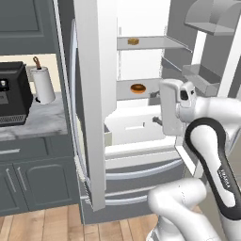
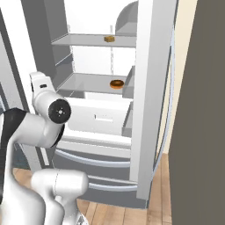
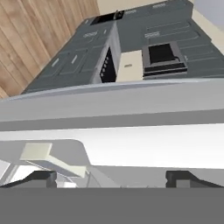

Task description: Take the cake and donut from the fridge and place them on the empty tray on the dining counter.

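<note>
The gripper [image 3: 111,178] stands with its jaws spread wide and nothing between them; its two dark fingertips [image 3: 37,177] rise far apart at the bottom of the hand view, in front of pale fridge surfaces. Beyond those, the hand view takes in dark grey cabinets [image 3: 74,65] and a wooden floor [image 3: 35,35]. The arm's wrist sits in front of the open fridge [image 1: 94,117], level with its white interior. Inside, the upper shelf [image 1: 150,43] carries the cake [image 1: 133,41], a small tan piece set alone. The shelf below holds the donut [image 1: 138,88], lying flat near the front edge. Under that shelf is a white crisper drawer [image 2: 101,115]. Left of the fridge, the wall counter [image 1: 33,123] bears a paper towel roll [image 1: 44,84] and a black appliance [image 1: 12,94].
</note>
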### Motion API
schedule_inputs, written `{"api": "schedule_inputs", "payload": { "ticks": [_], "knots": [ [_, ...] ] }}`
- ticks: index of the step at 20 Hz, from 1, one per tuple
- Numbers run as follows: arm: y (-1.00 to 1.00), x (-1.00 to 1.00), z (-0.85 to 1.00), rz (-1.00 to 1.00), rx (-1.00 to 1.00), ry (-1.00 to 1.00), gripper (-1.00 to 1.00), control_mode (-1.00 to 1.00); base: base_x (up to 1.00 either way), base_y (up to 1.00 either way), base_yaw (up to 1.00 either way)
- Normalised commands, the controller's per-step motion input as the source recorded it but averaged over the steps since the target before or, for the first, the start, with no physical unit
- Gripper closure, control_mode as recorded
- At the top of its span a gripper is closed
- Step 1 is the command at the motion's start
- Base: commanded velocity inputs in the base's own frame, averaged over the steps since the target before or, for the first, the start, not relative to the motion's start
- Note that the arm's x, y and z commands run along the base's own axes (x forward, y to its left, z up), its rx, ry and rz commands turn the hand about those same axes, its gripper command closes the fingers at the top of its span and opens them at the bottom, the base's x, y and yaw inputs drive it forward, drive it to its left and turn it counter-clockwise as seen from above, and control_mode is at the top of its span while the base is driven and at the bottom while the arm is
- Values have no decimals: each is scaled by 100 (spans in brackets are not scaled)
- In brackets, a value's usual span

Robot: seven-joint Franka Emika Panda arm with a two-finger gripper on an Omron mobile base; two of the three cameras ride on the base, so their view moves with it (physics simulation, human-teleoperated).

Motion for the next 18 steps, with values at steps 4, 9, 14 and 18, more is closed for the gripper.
{"api": "schedule_inputs", "payload": {
  "ticks": [4,9,14,18],
  "knots": [
    [1,57,-19,1,1,0,-100,-100,0,0,0],
    [3,93,-14,14,4,6,-100,-100,0,0,0],
    [37,69,-13,17,0,7,-100,-100,0,0,0],
    [53,64,-26,14,0,3,-100,-100,0,0,0]
  ]
}}
